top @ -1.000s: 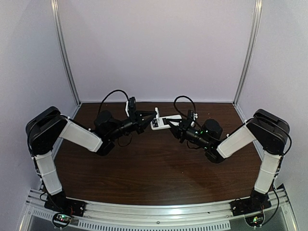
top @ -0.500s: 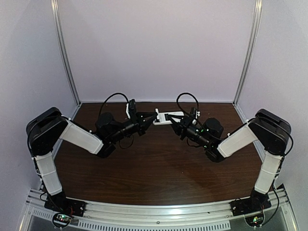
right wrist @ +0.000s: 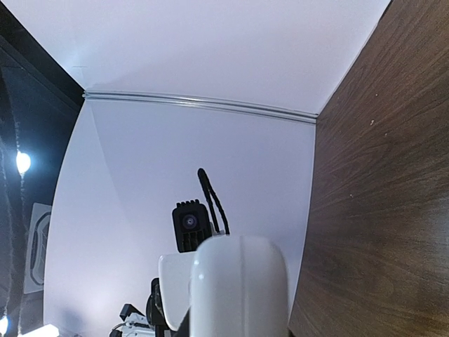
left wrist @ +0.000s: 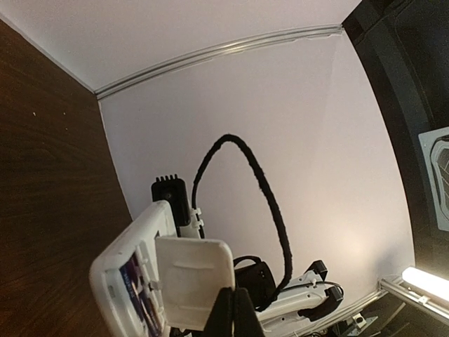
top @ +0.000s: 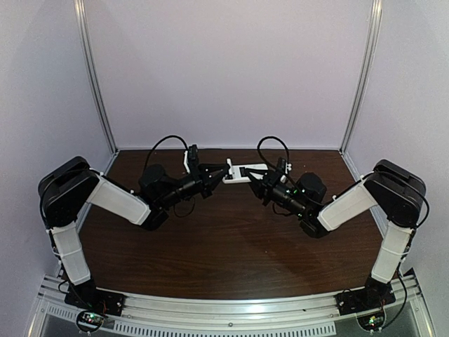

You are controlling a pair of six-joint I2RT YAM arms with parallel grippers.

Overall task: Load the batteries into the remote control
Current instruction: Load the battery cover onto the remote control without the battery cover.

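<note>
The remote control [top: 244, 171] is held in the air at the back centre, between both arms. My right gripper [top: 262, 178] is shut on its right end; in the right wrist view that white rounded end [right wrist: 238, 288] fills the bottom and hides the fingers. My left gripper [left wrist: 235, 312] is shut on a smaller loose white flat piece [left wrist: 193, 281], held against the remote's [left wrist: 123, 256] open recess. The purple-blue batteries [left wrist: 135, 279] lie inside that recess. In the top view the left gripper [top: 224, 170] touches the remote's left end.
The dark wooden table [top: 231, 239] lies below, with pale walls and metal corner posts [top: 95, 77] around it. The right arm's wrist camera [left wrist: 172, 196] and its black cable [left wrist: 259, 203] sit just behind the remote.
Over the last second the right gripper moved the remote slightly toward the back wall, while the left gripper and the white piece hardly moved. Since half a second ago almost nothing has moved.
</note>
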